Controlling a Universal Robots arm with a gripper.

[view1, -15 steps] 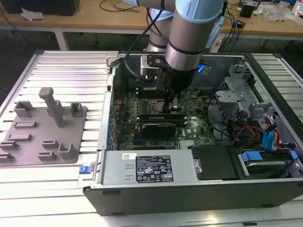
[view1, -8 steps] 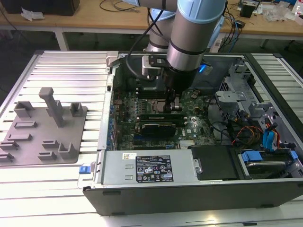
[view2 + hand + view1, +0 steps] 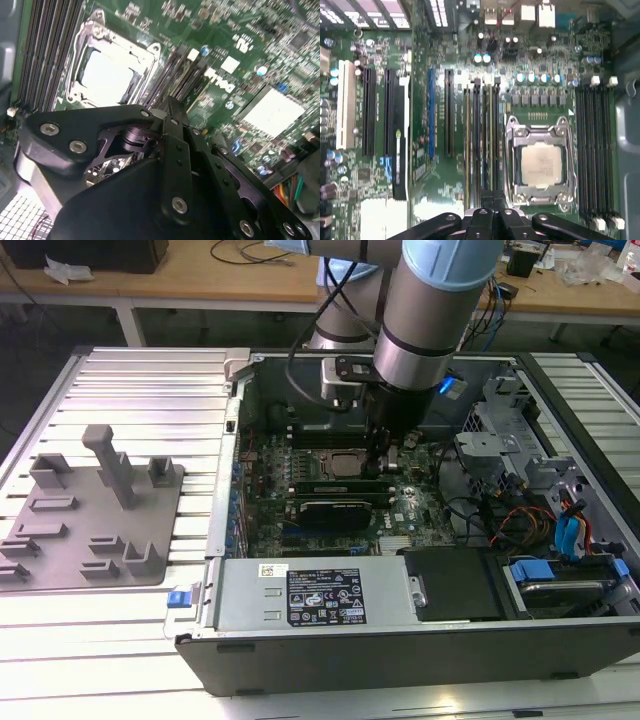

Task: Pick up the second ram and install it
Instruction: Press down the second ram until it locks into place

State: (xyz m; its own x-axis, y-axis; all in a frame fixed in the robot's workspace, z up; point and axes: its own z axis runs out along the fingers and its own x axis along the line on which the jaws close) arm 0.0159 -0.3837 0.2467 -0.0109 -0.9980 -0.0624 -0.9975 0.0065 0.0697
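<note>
Second ram point(image 3: 487, 145) seated in motherboard slot, end effector point(image 3: 492, 200) above

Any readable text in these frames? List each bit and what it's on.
Black label on the power supply: white print, too small to read.
White sticker on the same power supply: too small to read.
White silkscreen markings on the motherboard: DELL; the rest too small to read.
Nothing else here can be quoted as text.

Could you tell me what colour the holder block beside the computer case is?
Grey; the holder block shows best in the exterior view.
</note>
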